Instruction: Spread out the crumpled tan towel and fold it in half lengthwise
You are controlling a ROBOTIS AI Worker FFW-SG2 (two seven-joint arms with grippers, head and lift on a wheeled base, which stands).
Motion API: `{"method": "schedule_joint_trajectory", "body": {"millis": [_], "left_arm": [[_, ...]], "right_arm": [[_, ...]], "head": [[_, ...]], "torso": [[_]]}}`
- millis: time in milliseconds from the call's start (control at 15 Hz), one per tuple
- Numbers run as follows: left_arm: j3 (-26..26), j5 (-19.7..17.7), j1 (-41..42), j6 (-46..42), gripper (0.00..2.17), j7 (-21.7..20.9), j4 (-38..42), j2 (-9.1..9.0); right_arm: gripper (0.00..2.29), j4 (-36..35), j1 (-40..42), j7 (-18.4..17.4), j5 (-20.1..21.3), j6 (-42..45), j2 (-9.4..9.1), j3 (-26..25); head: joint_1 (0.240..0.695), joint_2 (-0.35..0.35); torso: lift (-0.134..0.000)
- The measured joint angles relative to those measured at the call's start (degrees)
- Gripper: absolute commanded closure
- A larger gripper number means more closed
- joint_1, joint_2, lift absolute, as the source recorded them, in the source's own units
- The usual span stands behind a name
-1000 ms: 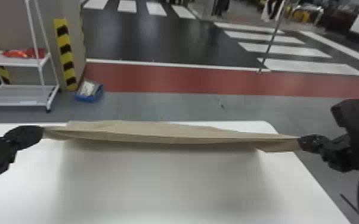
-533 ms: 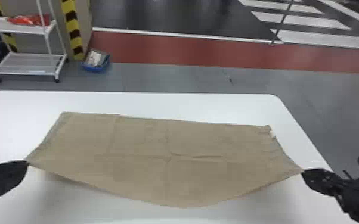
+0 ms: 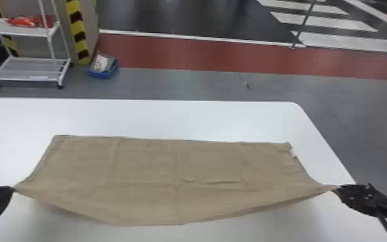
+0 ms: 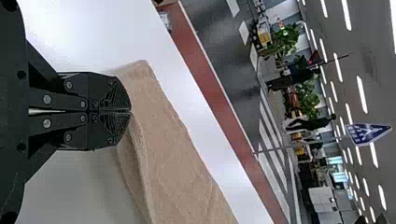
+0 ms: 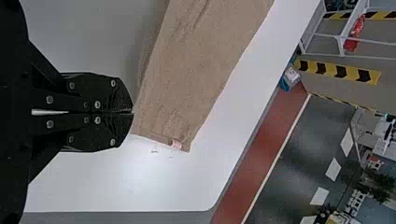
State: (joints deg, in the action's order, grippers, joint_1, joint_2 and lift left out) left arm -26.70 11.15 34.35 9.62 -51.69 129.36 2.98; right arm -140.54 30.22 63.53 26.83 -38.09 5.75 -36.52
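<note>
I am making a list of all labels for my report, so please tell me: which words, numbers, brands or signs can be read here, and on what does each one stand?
No text can be read.
Small tag on the towel: too small to read.
Blue sign in the room behind: white marks, not readable.
Faint marks on the table: too small to tell if print.

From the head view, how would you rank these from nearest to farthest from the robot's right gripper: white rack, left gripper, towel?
1. Towel: its near right corner is in the right gripper.
2. Left gripper: at the towel's other end.
3. White rack: far left, beyond the table.
</note>
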Motion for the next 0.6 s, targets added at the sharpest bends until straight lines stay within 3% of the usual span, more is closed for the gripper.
{"method": "schedule_joint_trajectory", "body": {"millis": [333,600], "left_arm": [[2.1,3.3,-3.4,5.0,1.79,-0.9,-0.3,0.32],[4.8,8.8,-10.6,13.1,1.79,-1.7,-3.0,0.58]], "right_arm": [[1.3,1.3,-3.6,3.4,1.7,-1.7,0.11,0.1],[1.3,6.2,-11.0,5.0,6.3,-5.1,1.82,1.6]], "head": [[0.695,-0.199],[0.695,-0.2]], "torso": [[-0.125],[-0.125]]}}
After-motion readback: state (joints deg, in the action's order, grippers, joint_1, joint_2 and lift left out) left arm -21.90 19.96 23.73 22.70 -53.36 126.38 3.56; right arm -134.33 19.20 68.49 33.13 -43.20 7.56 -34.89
